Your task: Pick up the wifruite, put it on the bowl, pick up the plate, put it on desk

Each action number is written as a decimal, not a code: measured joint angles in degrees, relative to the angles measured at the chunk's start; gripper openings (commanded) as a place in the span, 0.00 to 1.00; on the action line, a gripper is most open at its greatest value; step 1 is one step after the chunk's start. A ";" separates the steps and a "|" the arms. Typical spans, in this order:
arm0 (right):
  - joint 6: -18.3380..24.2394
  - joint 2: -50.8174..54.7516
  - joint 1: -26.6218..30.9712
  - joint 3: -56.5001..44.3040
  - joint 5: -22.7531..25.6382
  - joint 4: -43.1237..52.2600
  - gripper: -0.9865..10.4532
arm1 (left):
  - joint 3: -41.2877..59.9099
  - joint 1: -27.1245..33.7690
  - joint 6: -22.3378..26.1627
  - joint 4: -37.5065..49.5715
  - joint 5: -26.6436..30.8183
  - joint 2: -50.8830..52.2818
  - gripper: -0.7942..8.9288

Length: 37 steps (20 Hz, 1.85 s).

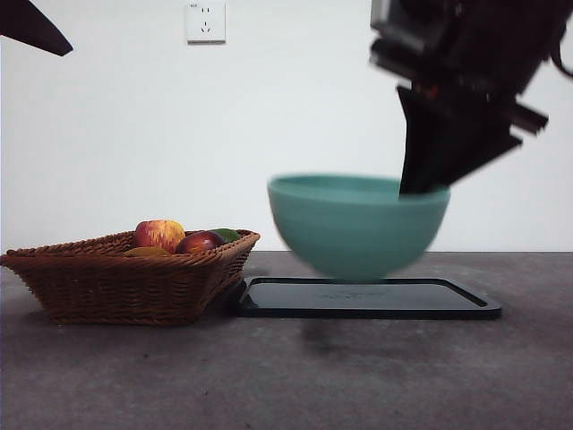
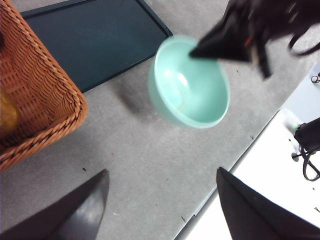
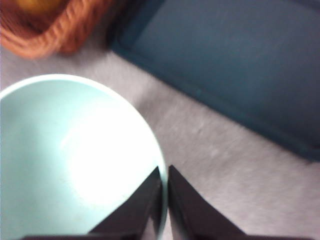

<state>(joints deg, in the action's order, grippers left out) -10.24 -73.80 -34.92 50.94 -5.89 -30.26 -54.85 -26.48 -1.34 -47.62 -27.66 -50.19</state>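
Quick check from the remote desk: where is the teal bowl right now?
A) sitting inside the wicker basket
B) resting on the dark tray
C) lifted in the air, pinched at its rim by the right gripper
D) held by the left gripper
C: the bowl hangs clear above the tray, and the right gripper has its jaws closed on the rim, one inside and one outside.

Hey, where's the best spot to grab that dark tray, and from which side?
Grip the tray by its raised rim, one jaw inside the lip and one outside, coming down from above. It is flat and low on the desk, so the rim is probably the only graspable part. Take the edge away from the basket, which sits close against the other end. The right gripper is shut on the bowl.
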 measured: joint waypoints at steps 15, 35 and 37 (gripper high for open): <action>-2.23 -8.74 -0.07 -4.96 -0.07 8.15 0.10 | 0.00 0.00 0.00 0.00 0.00 0.00 0.44; -3.54 21.88 -0.04 -4.96 -1.73 -5.14 0.28 | 0.00 0.00 0.00 0.02 0.00 0.00 0.44; -3.54 26.32 -0.07 -4.96 -6.10 -8.70 0.28 | 0.00 0.00 0.00 0.02 0.00 0.00 0.44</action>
<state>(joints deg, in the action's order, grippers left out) -13.78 -47.48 -34.98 45.98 -11.99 -38.96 -54.85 -26.48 -1.34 -47.59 -27.66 -50.19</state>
